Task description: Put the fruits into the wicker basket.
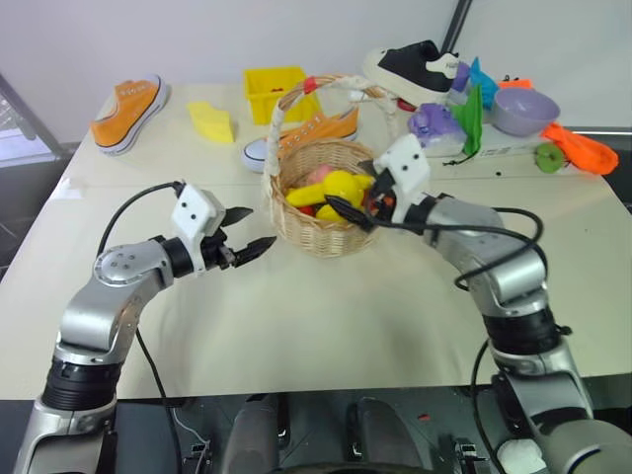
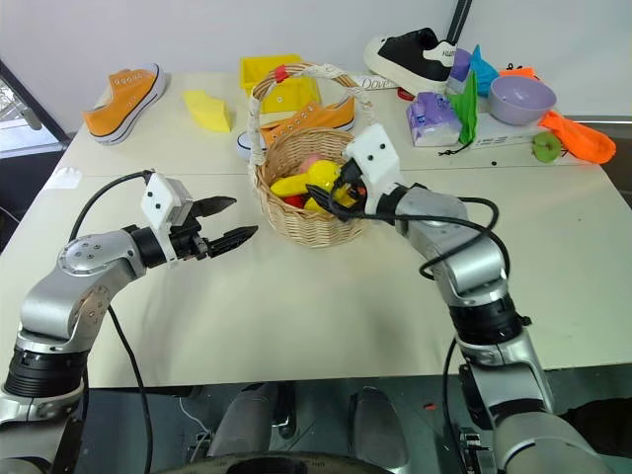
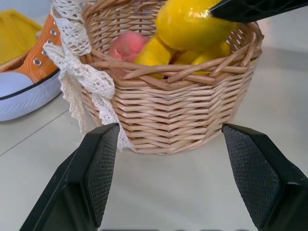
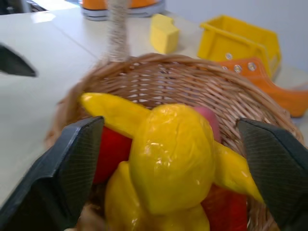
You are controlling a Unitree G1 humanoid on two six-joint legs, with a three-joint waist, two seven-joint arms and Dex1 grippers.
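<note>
bumpy lemon (image 4: 171, 154) sits in woven wicker basket (image 3: 192, 120) between right hand's (image 4: 171, 159) spread fingers.

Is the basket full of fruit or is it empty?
Nearly full. The wicker basket holds a yellow lemon, a banana and a pink peach, piled up inside it.

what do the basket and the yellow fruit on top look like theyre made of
Wicker basket: woven tan cane, matte, strands visibly interlaced, its handle wrapped in white lace. Lemon: probably hard moulded plastic, its glossy skin throwing bright highlights.
</note>
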